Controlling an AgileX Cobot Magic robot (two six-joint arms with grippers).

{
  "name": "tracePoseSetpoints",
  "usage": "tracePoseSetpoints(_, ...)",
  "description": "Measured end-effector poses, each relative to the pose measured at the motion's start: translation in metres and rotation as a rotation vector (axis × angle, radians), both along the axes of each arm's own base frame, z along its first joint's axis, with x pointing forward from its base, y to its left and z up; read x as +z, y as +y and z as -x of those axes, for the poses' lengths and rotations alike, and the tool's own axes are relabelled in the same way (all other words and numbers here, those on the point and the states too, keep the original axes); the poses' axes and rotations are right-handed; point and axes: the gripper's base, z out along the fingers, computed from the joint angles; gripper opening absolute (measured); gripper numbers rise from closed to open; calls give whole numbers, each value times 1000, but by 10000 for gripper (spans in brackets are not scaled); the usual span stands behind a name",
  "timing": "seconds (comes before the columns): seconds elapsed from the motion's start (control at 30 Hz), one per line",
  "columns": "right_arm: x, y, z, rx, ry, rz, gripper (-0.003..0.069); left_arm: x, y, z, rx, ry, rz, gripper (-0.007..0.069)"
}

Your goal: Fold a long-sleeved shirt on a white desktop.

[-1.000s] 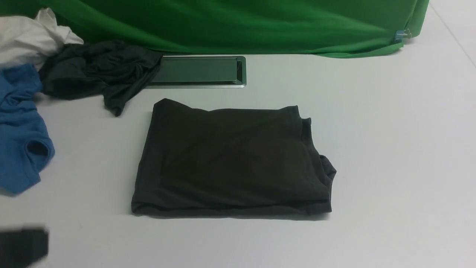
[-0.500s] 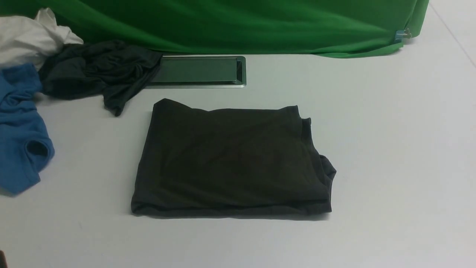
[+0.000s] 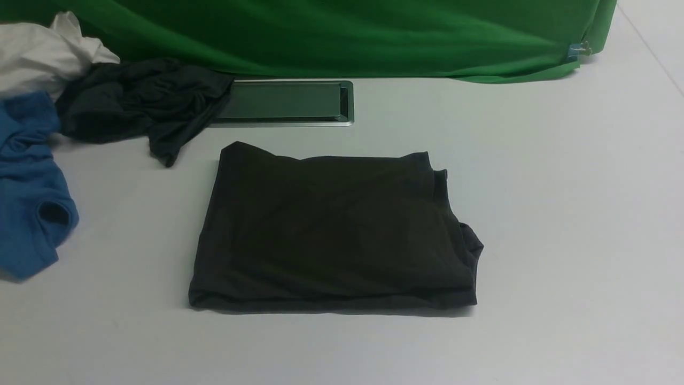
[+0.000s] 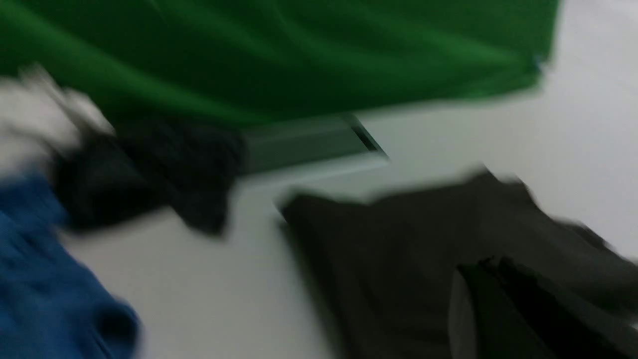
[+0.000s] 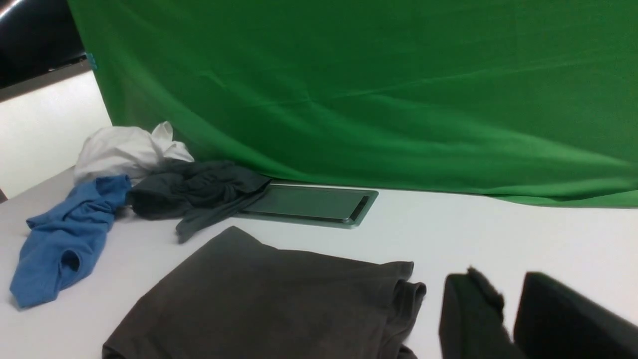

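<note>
- Front view: across most of it, a broad white desktop (image 3: 561, 214), smooth and matte.
- Behind the desktop, a green cloth (image 3: 347, 37), draped in soft folds along the far edge.
- Near the middle of the desktop, lying flat, a blackish-olive long-sleeved shirt (image 3: 331, 230), folded into a rough rectangle; at its right side, layers sticking out unevenly, with a small crumpled bulge; along the near edge, stacked folds.
- Both arms out of the front view; both wrist cameras facing forward over the shirt toward the green cloth, the right one nearly level, the left one at a slant and blurred.
- Left gripper (image 4: 491, 264): shut, tips together, nothing seen in its grasp.
- Right gripper (image 5: 503, 276): parted slightly, with a narrow gap between the tips and nothing in it.
- At the far left, a bunched blue garment (image 3: 32, 182), with a round dark opening facing out.
- Just beside it, a crumpled dark garment (image 3: 139, 101), overlapping the left end of a silver-framed hatch (image 3: 283, 100) set in the desktop.
- In the far left corner, a white cloth (image 3: 48, 53), heaped against the blue and dark garments.
- At the right end of the green cloth, a small clip (image 3: 580, 49).
</note>
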Motion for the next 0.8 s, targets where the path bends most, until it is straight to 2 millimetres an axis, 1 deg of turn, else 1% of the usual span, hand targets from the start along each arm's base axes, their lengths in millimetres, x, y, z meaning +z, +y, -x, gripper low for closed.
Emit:
tracePoseSetpoints(0.07, 0, 0, 0, 0, 0, 0, 146, -9, 2, -4, 38, -67, -25, 18)
tracePoseSetpoints(0.1, 0, 0, 0, 0, 0, 0, 148, -25, 4, -9, 86, -127, -41, 18)
tracePoseSetpoints(0.13, 0, 0, 0, 0, 0, 0, 150, -31, 4, -10, 109, -137, -42, 18)
tracePoseSetpoints(0.17, 0, 0, 0, 0, 0, 0, 152, -42, 5, -13, 138, -140, -42, 18)
tracePoseSetpoints(0.23, 0, 0, 0, 0, 1, 0, 155, -66, 7, -19, 187, -99, -33, 18)
tracePoseSetpoints(0.27, 0, 0, 0, 0, 1, 0, 157, -81, 7, -23, 201, -56, -14, 18)
tracePoseSetpoints(0.3, 0, 0, 0, 0, 1, 0, 157, -84, 7, -23, 204, -48, -12, 18)
tracePoseSetpoints(0.33, 0, 0, 0, 0, 2, 1, 158, -97, 7, -26, 211, -9, -4, 18)
tracePoseSetpoints(0.37, 0, 0, 0, 0, 2, 1, 162, -115, 7, -29, 209, 50, 5, 18)
tracePoseSetpoints(0.47, 0, 0, 0, 1, 3, 1, 169, -132, 6, -30, 190, 97, -10, 18)
tracePoseSetpoints(0.6, 0, 0, 0, 1, 3, 1, 179, -129, 4, -31, 132, 43, -46, 19)
tracePoseSetpoints(0.8, 0, 0, 0, 1, 3, 1, 189, -129, 3, -31, 118, 37, -47, 18)
